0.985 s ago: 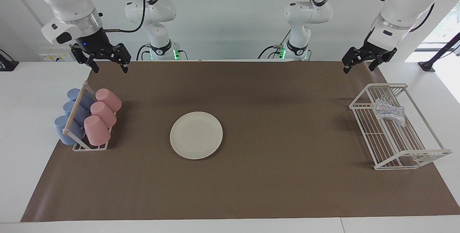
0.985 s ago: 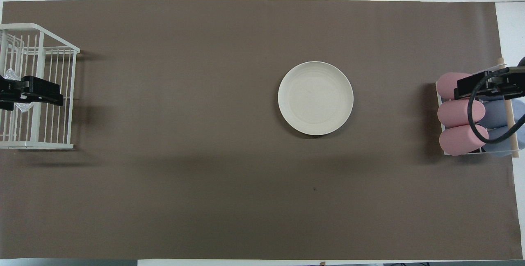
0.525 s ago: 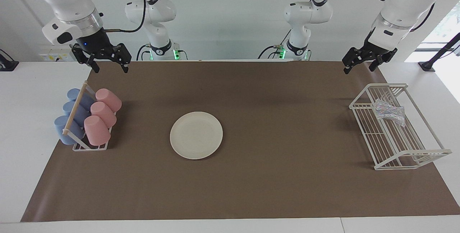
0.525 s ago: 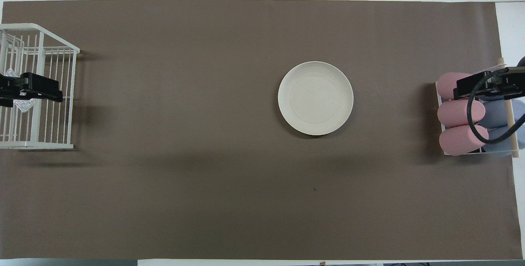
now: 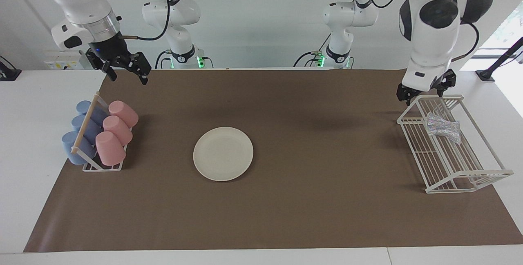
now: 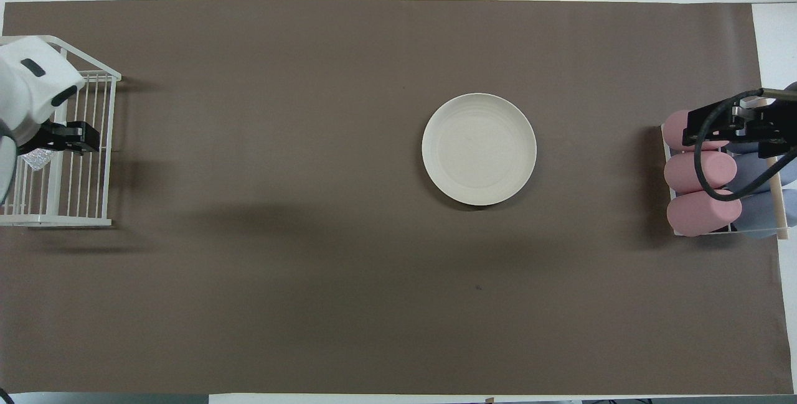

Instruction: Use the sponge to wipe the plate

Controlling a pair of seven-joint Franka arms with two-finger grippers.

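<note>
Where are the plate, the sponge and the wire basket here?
plate (image 5: pixel 223 154), facing view, middle of its flat cream face.
sponge (image 5: pixel 443 128), facing view, its pinched glittery middle.
wire basket (image 5: pixel 470 174), facing view, its white rim farthest from the robots.

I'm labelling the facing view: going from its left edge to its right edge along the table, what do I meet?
Blue cups → pink cups → plate → white wire rack, with the sponge in it.

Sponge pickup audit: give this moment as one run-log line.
left end effector: open, above wire rack | sponge: in rack | plate: unwiped | right end effector: open, waiting
</note>
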